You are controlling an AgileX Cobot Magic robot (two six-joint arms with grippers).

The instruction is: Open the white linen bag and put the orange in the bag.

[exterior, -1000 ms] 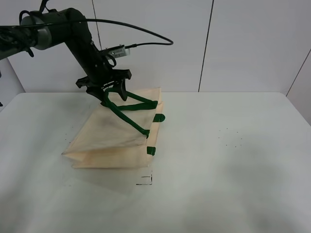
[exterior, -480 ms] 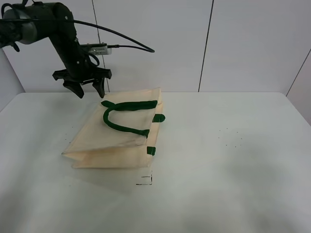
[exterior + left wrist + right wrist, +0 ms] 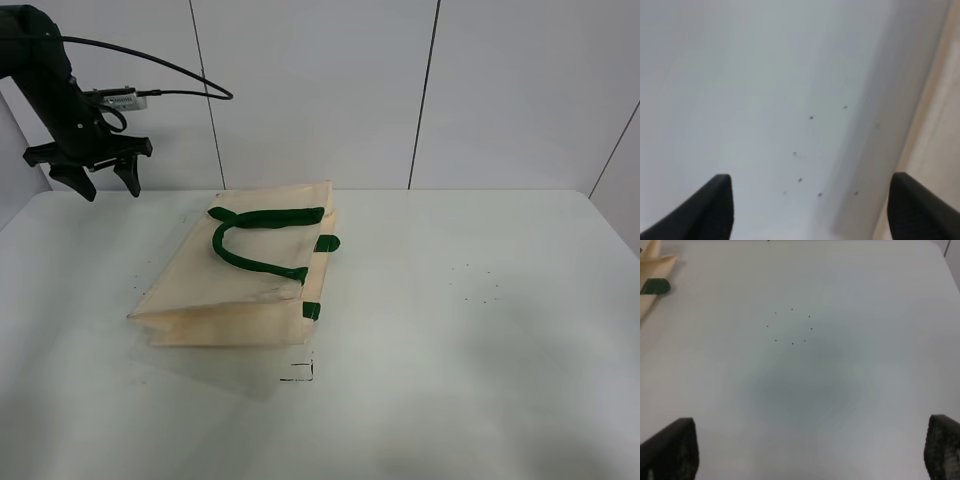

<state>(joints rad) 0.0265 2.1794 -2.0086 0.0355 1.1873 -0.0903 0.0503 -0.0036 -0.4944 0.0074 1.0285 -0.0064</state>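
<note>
The white linen bag (image 3: 240,275) lies flat on the white table (image 3: 450,330), its two dark green handles (image 3: 255,235) resting on top. An edge of it shows in the left wrist view (image 3: 940,150) and a corner with a green tab in the right wrist view (image 3: 652,280). My left gripper (image 3: 98,178) is open and empty, raised at the far left, well left of the bag. My right gripper (image 3: 812,455) is open and empty over bare table; it is out of the exterior high view. The orange is not in view.
Small dark specks mark the table to the right of the bag (image 3: 475,285). A small black corner mark (image 3: 300,372) lies in front of the bag. A white panelled wall (image 3: 420,90) stands behind the table.
My left gripper let go of the green handle, which dropped flat onto the bag. The left arm then swung away to the far left.
</note>
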